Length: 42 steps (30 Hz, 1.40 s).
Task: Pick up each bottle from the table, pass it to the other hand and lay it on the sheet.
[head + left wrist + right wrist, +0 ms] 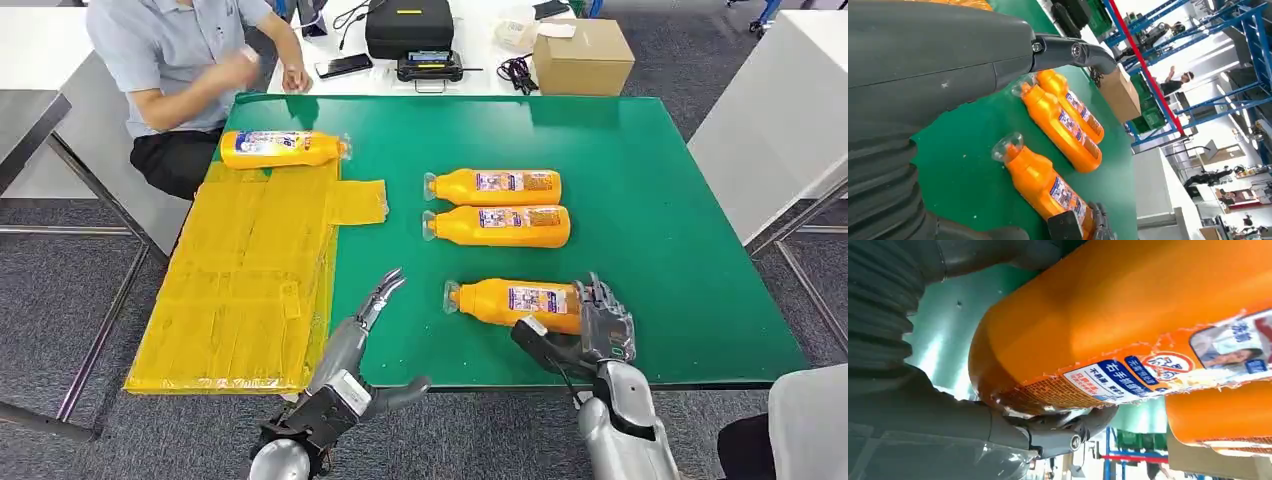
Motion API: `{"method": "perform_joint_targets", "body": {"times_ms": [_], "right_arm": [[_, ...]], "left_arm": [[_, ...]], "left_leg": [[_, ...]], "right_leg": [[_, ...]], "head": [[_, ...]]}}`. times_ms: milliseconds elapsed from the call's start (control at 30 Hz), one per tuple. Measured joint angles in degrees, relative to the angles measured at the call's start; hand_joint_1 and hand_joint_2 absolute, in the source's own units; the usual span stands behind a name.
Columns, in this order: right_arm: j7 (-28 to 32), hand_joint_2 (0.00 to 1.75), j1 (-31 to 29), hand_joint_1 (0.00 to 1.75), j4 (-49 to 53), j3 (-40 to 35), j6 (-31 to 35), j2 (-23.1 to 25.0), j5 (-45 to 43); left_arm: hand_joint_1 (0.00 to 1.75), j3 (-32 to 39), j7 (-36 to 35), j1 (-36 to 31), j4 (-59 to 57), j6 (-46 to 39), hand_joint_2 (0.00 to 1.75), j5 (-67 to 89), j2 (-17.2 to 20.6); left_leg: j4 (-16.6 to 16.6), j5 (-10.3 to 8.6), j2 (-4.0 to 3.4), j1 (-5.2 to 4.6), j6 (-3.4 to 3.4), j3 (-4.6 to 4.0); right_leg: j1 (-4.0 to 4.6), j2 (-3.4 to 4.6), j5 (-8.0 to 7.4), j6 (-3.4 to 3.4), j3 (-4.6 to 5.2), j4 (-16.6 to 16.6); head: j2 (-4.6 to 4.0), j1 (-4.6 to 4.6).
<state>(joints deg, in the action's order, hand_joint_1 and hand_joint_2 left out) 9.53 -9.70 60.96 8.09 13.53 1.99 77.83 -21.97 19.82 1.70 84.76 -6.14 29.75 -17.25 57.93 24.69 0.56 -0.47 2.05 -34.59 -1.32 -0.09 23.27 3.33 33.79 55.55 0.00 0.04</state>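
Right at the near edge of the green table [650, 200], the right hand [590, 330] wraps around the flat bottom end of one orange bottle [520, 302]. Its thumb sits on the near side and its fingers on the far side; from the wrist view the thumb [1068, 427] looks like it touches the bottle, but the grip is hard to see fully. This bottle lies on its side, long way across the table, with its clear cap pointing toward the left hand [370, 320].

Four bottles can be counted. All are smooth orange plastic with paper labels and clear caps. Two more bottles [497, 207] lie side by side, touching, farther out from the right hand, caps pointing the same way. One bottle [282, 149] lies on the yellow sheet [250, 290], at its far end.

That left hand holds nothing, with its fingers spread and pointing forward, just beside the shiny, crinkly sheet.

One person [180, 60] sits at the far corner.
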Motion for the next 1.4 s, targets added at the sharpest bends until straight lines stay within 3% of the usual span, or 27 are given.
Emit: {"method": "perform_joint_targets", "body": {"times_ms": [500,667,933,1133,1400], "right_arm": [[2.5,1.75,-2.4,1.75,-4.4,-1.4,-1.4,-2.4,-2.7],[10.2,1.75,-2.1,1.75,-4.5,-0.9,-5.2,-2.7,-15.9],[16.6,1.75,2.1,1.75,1.7,0.0,-12.0,-0.9,-32.6],[17.7,1.75,4.7,1.75,6.8,0.0,-13.5,1.1,-37.7],[18.0,1.75,4.7,1.75,11.1,0.9,-16.7,3.3,-43.8]], "left_arm": [[0.0,-0.2,1.0,-0.1,-0.2,0.5,1.75,-0.4,0.0],[0.0,-0.2,3.4,-0.1,-0.3,-3.7,1.75,-1.6,0.0],[0.0,0.5,5.4,0.1,0.1,-8.7,1.75,-10.2,0.0],[0.0,0.6,6.6,0.2,0.5,-10.1,1.75,-14.5,0.0],[0.0,1.4,0.8,0.0,-1.1,-7.3,1.75,-27.5,-0.2]], "left_leg": [[0.0,0.02,-0.02,0.0,0.0,0.23],[0.0,0.03,-0.1,0.01,0.0,0.35],[0.0,0.04,-0.08,0.02,0.0,0.33],[0.0,0.02,-0.04,0.01,0.01,0.15],[0.0,0.03,-0.04,-0.01,0.02,0.01]], "right_leg": [[0.01,0.01,0.01,-0.01,-0.19,0.0],[0.01,0.03,0.01,-0.01,-0.28,0.0],[0.03,0.03,0.01,-0.01,-0.31,0.0],[0.01,0.02,0.01,-0.01,-0.18,0.0],[-0.01,0.02,0.01,-0.01,-0.03,0.0]], "head": [[0.0,0.0],[0.0,0.02],[0.0,0.0],[0.0,0.0],[0.0,0.0]]}}
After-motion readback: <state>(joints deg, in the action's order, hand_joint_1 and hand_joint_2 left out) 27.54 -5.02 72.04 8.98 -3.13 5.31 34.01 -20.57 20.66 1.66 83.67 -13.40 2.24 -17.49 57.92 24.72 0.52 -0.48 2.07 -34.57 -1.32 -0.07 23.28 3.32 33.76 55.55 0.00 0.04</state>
